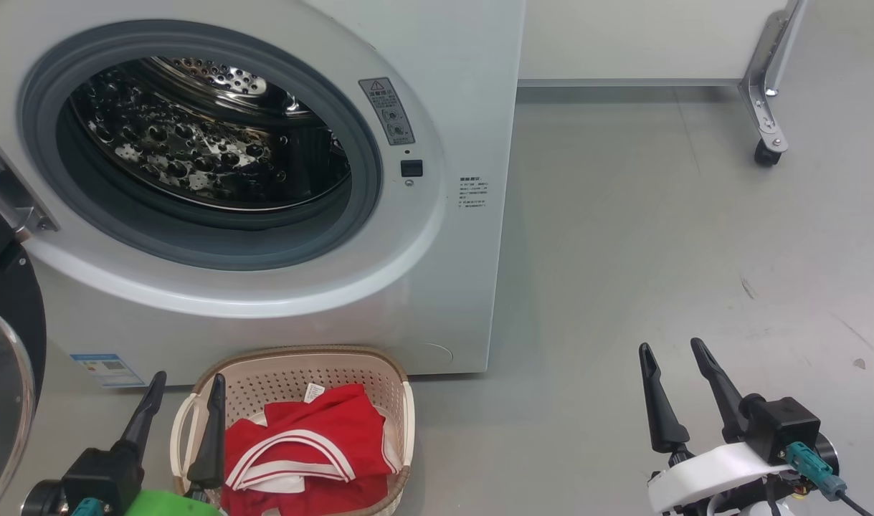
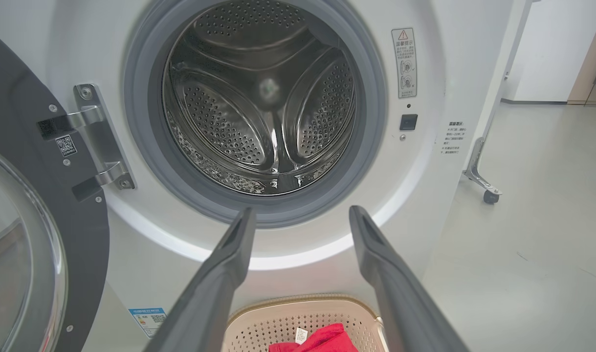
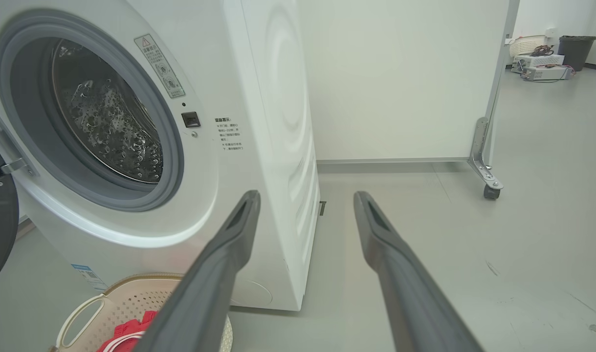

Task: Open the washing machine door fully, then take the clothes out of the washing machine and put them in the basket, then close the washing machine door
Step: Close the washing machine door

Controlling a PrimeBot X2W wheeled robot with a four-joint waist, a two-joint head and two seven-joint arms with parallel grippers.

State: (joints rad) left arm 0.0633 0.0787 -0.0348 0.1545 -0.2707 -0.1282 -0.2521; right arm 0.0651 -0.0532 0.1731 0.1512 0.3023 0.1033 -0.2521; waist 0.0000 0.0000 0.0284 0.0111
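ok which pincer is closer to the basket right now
Left. The left pincer is open right at the left edge of the basket. The right pincer is open well off to the basket's right, above the floor.

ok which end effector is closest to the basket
The left end effector, at the lower left of the head view, right beside the basket. The right end effector is far off, over the floor.

left end effector [image 1: 188, 378], right end effector [image 1: 672, 345], spread
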